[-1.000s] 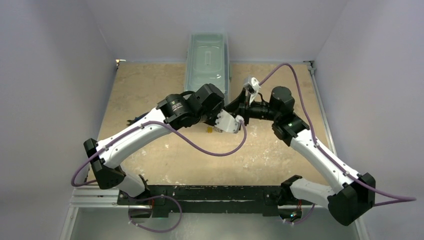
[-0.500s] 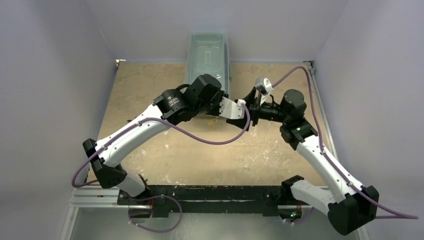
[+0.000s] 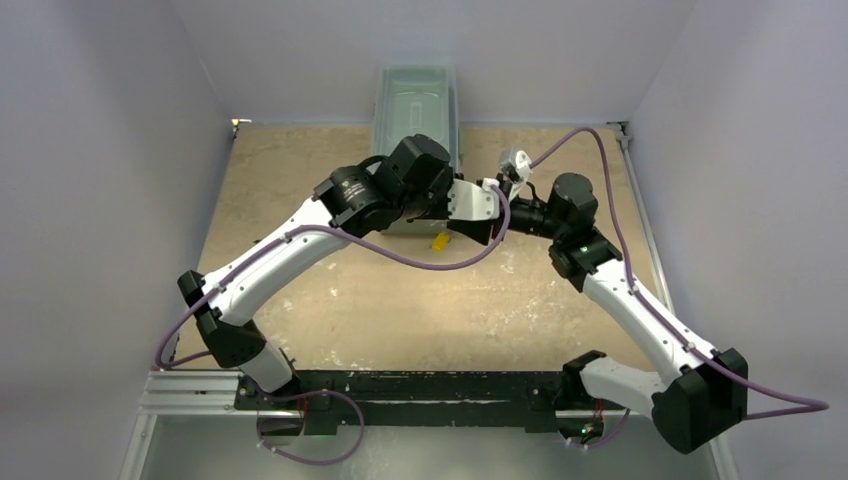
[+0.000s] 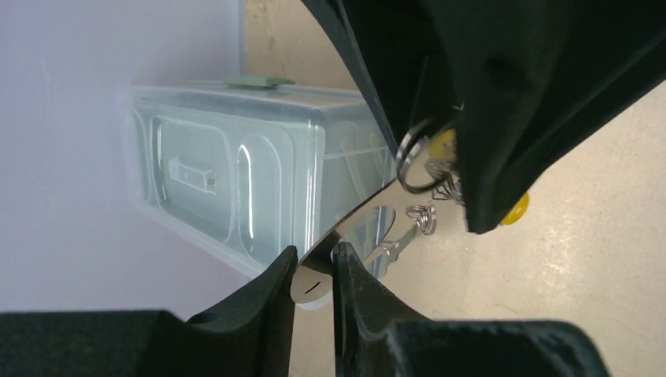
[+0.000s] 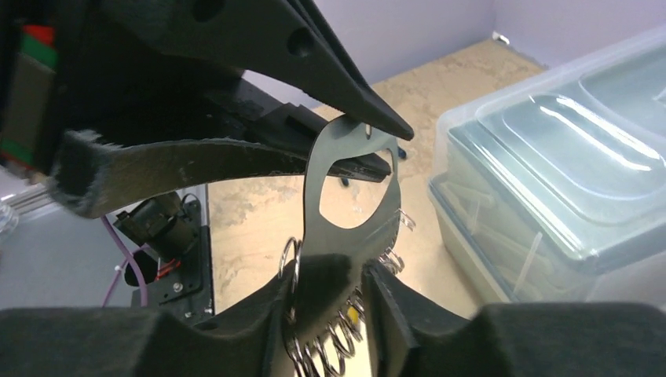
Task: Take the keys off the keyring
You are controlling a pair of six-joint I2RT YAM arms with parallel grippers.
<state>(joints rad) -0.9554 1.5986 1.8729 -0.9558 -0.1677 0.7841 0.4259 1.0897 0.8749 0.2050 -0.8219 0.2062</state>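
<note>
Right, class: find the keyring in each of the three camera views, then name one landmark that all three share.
Top external: cannot be made out; it is hidden where the two arms meet.
Left wrist: the keyring slants up from bottom centre, pinched by the left gripper.
Right wrist: it stands upright at centre, its lower end in the closing right gripper.
Shared landmark: the clear lidded plastic box.

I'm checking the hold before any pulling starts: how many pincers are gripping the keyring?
1. The left pincer pinches one end of the keyring. The right pincer is still closing around the opposite end, near the yellow-headed key. No other pincer is in view.
</note>
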